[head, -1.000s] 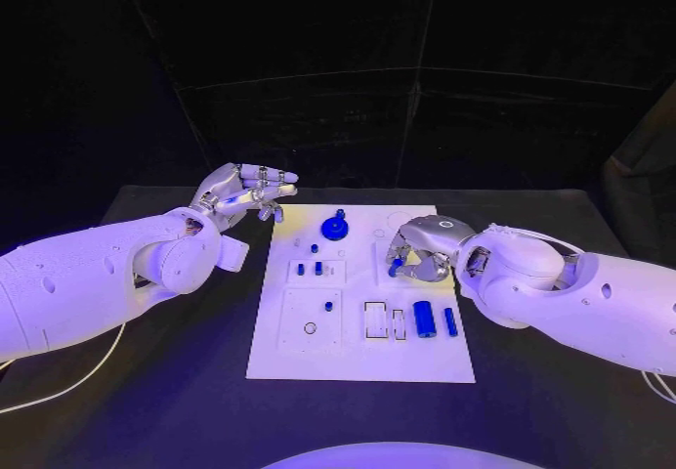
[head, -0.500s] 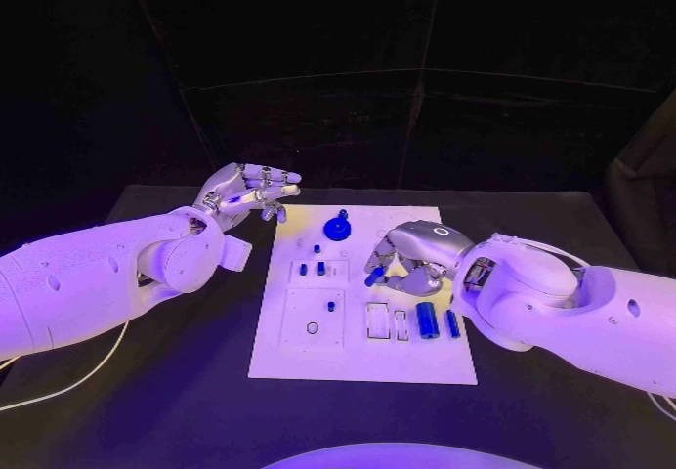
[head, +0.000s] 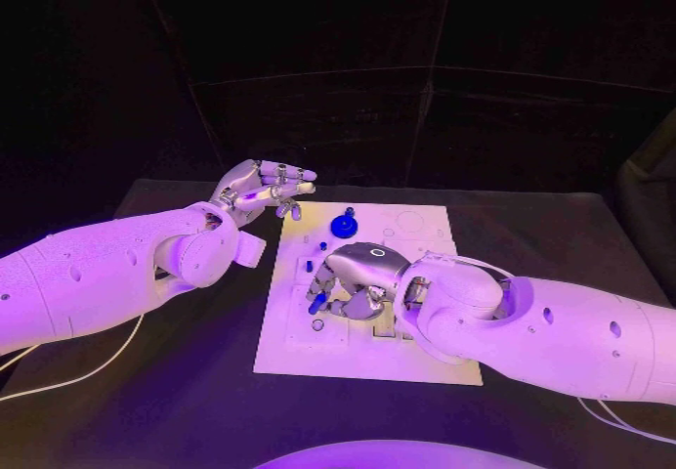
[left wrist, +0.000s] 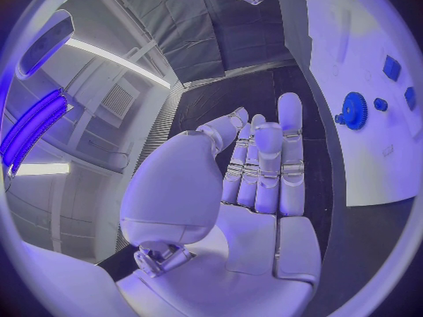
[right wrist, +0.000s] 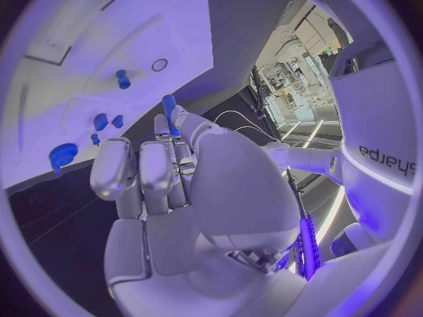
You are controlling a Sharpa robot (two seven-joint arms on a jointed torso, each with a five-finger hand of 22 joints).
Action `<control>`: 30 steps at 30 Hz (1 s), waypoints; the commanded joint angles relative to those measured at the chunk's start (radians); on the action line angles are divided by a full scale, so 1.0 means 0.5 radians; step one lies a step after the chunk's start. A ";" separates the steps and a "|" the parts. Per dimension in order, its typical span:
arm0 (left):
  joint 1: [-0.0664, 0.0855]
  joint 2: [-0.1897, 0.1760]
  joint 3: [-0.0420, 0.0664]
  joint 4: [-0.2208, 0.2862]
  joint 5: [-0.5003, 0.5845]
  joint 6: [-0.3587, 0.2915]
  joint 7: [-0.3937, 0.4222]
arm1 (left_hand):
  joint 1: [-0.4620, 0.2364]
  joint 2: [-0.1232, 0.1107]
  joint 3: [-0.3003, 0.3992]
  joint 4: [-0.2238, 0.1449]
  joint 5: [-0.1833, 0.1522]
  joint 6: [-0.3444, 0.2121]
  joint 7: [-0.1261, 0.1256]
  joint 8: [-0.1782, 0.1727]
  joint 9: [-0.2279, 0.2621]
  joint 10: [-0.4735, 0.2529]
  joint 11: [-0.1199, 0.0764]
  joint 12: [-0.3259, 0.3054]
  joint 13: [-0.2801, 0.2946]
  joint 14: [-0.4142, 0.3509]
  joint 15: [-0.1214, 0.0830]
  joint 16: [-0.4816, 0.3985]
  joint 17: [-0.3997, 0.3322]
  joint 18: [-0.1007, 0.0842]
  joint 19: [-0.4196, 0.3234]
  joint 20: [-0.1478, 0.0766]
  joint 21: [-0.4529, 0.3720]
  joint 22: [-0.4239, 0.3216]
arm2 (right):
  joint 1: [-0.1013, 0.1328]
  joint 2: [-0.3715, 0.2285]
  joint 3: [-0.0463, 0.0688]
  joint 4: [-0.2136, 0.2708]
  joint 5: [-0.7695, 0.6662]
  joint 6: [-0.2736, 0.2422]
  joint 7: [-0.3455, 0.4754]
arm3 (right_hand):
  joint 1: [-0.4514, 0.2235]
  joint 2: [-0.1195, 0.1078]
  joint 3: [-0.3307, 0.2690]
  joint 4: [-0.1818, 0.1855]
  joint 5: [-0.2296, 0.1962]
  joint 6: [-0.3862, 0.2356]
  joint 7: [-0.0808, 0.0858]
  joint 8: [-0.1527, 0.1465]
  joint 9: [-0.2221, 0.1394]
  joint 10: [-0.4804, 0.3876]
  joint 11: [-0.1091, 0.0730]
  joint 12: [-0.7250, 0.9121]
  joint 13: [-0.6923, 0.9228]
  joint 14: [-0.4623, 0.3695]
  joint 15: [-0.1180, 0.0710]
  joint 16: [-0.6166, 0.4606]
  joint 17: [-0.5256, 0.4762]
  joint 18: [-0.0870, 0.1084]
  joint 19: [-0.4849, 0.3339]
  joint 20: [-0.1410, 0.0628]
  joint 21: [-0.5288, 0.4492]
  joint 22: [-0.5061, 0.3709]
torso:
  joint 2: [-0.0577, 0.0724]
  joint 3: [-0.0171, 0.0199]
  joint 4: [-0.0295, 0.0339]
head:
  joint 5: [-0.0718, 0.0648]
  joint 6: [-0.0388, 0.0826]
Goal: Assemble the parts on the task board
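Head view showed the right robot hand [head: 353, 283] pinching a blue peg [head: 318, 302] above the board [head: 423, 366], peg pointing down-left toward the board's recesses; left robot hand [head: 265, 188] idle, holding nothing.

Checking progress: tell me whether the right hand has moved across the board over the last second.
Yes. The right hand has moved toward the robot's left across the task board, from the board's right side to its left-centre.
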 commanded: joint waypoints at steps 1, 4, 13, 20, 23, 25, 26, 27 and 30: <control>0.004 0.005 0.002 0.005 0.008 0.023 0.005 | -0.001 0.012 -0.001 -0.007 -0.005 -0.004 0.007 0.004 -0.003 -0.011 -0.002 0.003 0.003 -0.013 0.002 -0.010 -0.003 0.026 -0.014 0.001 -0.010 -0.003 | -0.014 0.034 -0.002 -0.042 -0.050 0.139 0.019 | -0.020 -0.004 0.014 -0.002 0.015 0.003 0.016 -0.010 0.003 -0.002 0.016 -0.007 0.000 0.027 0.003 0.003 -0.004 -0.025 -0.004 0.011 0.007 -0.005 | 0.001 0.0012 -0.002 | 0.008 -0.005; 0.004 0.005 0.002 0.007 0.008 0.023 0.005 | -0.001 0.015 -0.004 -0.009 -0.005 -0.003 0.007 0.006 -0.003 -0.014 -0.002 0.009 0.005 -0.014 0.002 -0.011 -0.008 0.026 -0.013 0.002 -0.014 -0.006 | -0.031 0.063 -0.003 -0.076 -0.084 0.174 -0.004 | -0.023 -0.006 0.016 -0.003 0.017 0.002 0.017 -0.011 0.003 -0.002 0.017 -0.009 0.000 0.026 0.004 0.002 -0.006 -0.025 -0.006 0.011 0.006 -0.007 | 0.001 0.0019 0.003 | 0.011 -0.008; 0.004 0.002 0.002 0.005 0.008 0.024 0.004 | -0.001 0.015 -0.004 -0.009 -0.005 -0.003 0.007 0.006 -0.003 -0.014 -0.002 0.009 0.005 -0.014 0.002 -0.011 -0.008 0.026 -0.013 0.002 -0.014 -0.006 | -0.053 0.099 -0.005 -0.105 -0.178 0.217 -0.050 | -0.030 -0.009 0.017 -0.003 0.018 0.003 0.019 -0.012 0.003 -0.001 0.018 -0.012 0.000 0.025 0.006 0.002 -0.006 -0.025 -0.007 0.013 0.006 -0.007 | 0.000 0.0034 -0.004 | 0.022 -0.019; 0.004 0.002 0.002 0.002 0.008 0.025 0.003 | -0.001 0.015 -0.004 -0.009 -0.005 -0.003 0.007 0.006 -0.003 -0.014 -0.002 0.009 0.005 -0.014 0.002 -0.011 -0.008 0.026 -0.013 0.002 -0.014 -0.006 | -0.056 0.090 -0.005 -0.097 -0.251 0.206 -0.094 | -0.038 -0.011 0.018 -0.002 0.017 0.006 0.020 -0.012 0.003 0.003 0.018 -0.014 0.001 0.025 0.006 0.004 -0.004 -0.025 -0.006 0.014 0.008 -0.004 | 0.000 0.0041 -0.004 | 0.022 -0.019; 0.004 0.002 0.001 0.000 0.008 0.025 0.003 | -0.001 0.015 -0.004 -0.009 -0.005 -0.003 0.007 0.006 -0.003 -0.014 -0.002 0.009 0.005 -0.014 0.002 -0.011 -0.008 0.026 -0.013 0.002 -0.014 -0.006 | -0.056 0.088 -0.005 -0.094 -0.269 0.209 -0.105 | -0.038 -0.011 0.018 -0.002 0.017 0.006 0.020 -0.012 0.003 0.003 0.018 -0.014 0.001 0.025 0.006 0.004 -0.004 -0.025 -0.006 0.014 0.008 -0.004 | 0.001 0.0047 -0.002 | 0.021 -0.020; 0.004 0.002 0.001 -0.002 0.008 0.025 0.002 | -0.001 0.015 -0.004 -0.009 -0.005 -0.003 0.007 0.006 -0.003 -0.014 -0.002 0.009 0.005 -0.014 0.002 -0.011 -0.008 0.026 -0.013 0.002 -0.014 -0.006 | -0.056 0.089 -0.005 -0.091 -0.277 0.220 -0.110 | -0.043 -0.014 0.018 -0.002 0.016 0.007 0.020 -0.012 0.004 0.005 0.019 -0.016 0.002 0.025 0.007 0.005 -0.004 -0.025 -0.006 0.015 0.008 -0.004 | 0.001 0.0041 -0.002 | 0.022 -0.020; 0.004 0.002 0.001 -0.002 0.008 0.025 0.002 | -0.001 0.015 -0.004 -0.009 -0.005 -0.003 0.007 0.006 -0.003 -0.014 -0.002 0.009 0.005 -0.014 0.002 -0.011 -0.008 0.026 -0.013 0.002 -0.014 -0.006 | -0.056 0.090 -0.005 -0.090 -0.281 0.229 -0.113 | -0.043 -0.014 0.018 -0.002 0.016 0.007 0.020 -0.012 0.004 0.005 0.019 -0.016 0.002 0.025 0.007 0.005 -0.004 -0.025 -0.006 0.015 0.008 -0.004 | 0.000 0.0036 -0.002 | 0.023 -0.020; 0.004 0.002 0.001 -0.003 0.008 0.025 0.002 | -0.001 0.015 -0.004 -0.009 -0.005 -0.003 0.007 0.006 -0.003 -0.014 -0.002 0.009 0.005 -0.014 0.002 -0.011 -0.008 0.026 -0.013 0.002 -0.014 -0.006 | -0.056 0.091 -0.005 -0.089 -0.284 0.236 -0.116 | -0.045 -0.015 0.018 -0.002 0.015 0.007 0.020 -0.012 0.004 0.005 0.019 -0.016 0.002 0.025 0.007 0.004 -0.005 -0.025 -0.006 0.015 0.008 -0.004 | 0.000 0.0032 -0.002 | 0.022 -0.021; 0.004 0.002 0.001 -0.003 0.008 0.025 0.001 | -0.001 0.015 -0.004 -0.009 -0.005 -0.003 0.007 0.006 -0.003 -0.014 -0.002 0.009 0.005 -0.014 0.002 -0.011 -0.008 0.026 -0.013 0.002 -0.014 -0.006 | -0.056 0.098 -0.005 -0.088 -0.298 0.264 -0.126 | -0.049 -0.017 0.018 -0.002 0.014 0.008 0.019 -0.013 0.004 0.006 0.019 -0.018 0.002 0.025 0.007 0.005 -0.004 -0.025 -0.007 0.015 0.008 -0.004 | 0.001 0.0029 -0.002 | 0.022 -0.023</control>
